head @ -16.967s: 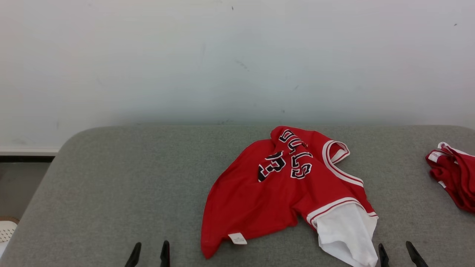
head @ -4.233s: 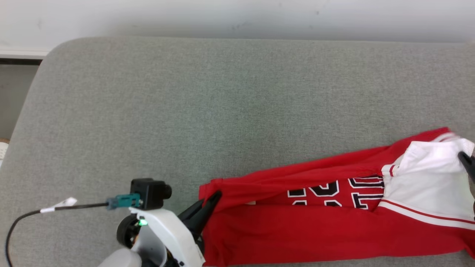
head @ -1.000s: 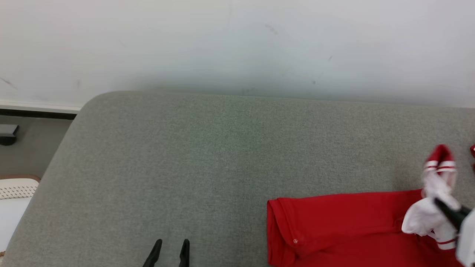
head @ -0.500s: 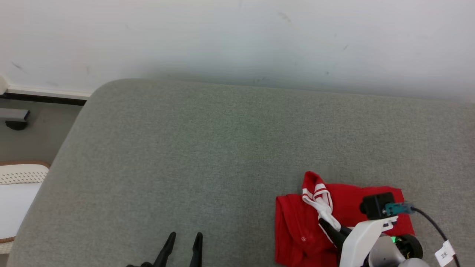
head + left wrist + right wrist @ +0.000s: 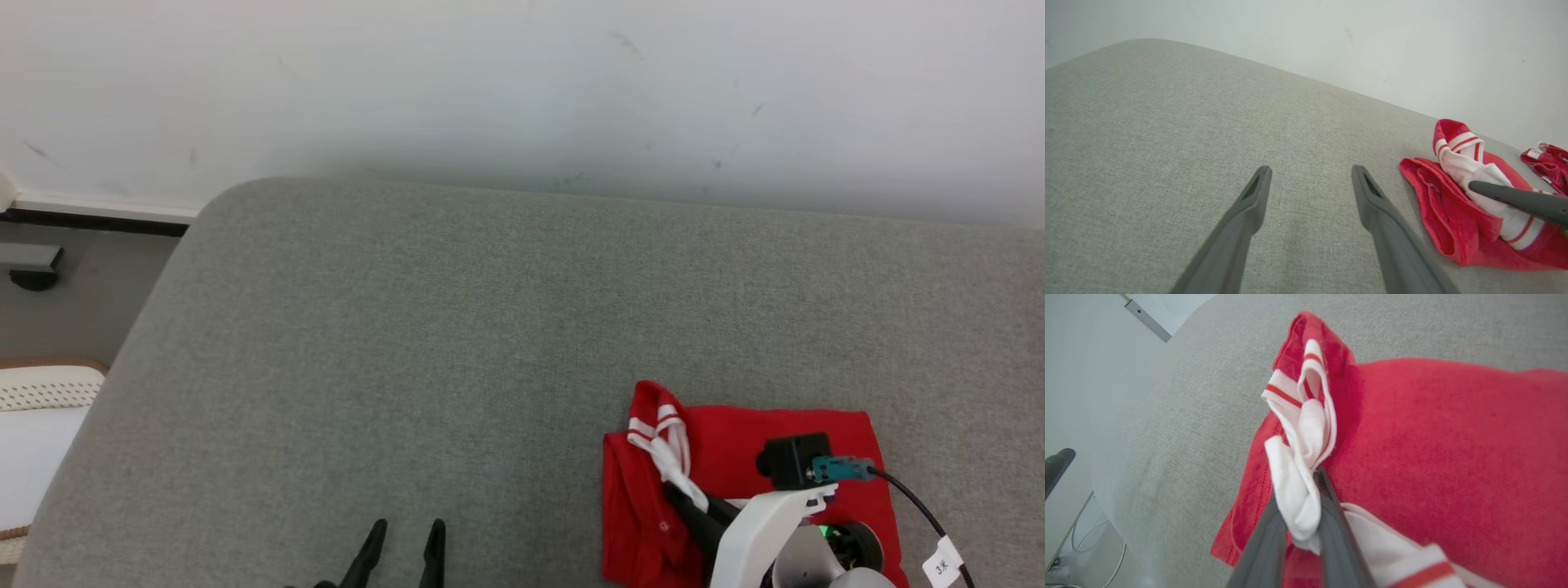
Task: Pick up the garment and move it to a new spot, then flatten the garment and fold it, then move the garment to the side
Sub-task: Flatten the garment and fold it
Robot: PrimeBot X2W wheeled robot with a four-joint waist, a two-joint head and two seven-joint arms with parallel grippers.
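1. Red garment [image 5: 784, 433], folded into a compact block, lies at the near right of a grey cushion [image 5: 490, 327] in the head view. The right gripper [image 5: 671, 490] is clamped on its white striped trim [image 5: 663, 433]. A black wrist camera [image 5: 792, 459] and its cable [image 5: 906, 498] cover part of the fold. The cable carries a white tag [image 5: 943, 563] whose marks are too small to read, as is a pale dot on the folded edge. The left gripper [image 5: 406, 531] hovers at the bottom edge, well apart from the cloth, fingers parted. A pale, scuffed wall [image 5: 522, 82] runs behind.

2. Grey upholstery lies under the left gripper [image 5: 1310, 171] in the left wrist view, its fingers spread wide and holding nothing. The garment [image 5: 1437, 204] sits to the right, with one finger of the right gripper [image 5: 1515, 196] lying across its white part. A second red garment [image 5: 1549, 163] is bunched at the far right edge.

3. White trim [image 5: 1306, 428] rises bunched from the right gripper [image 5: 1318, 477] in the right wrist view, its fingers pinched together on the cloth. The red body of the garment [image 5: 1433, 437] lies flat on the cushion behind.
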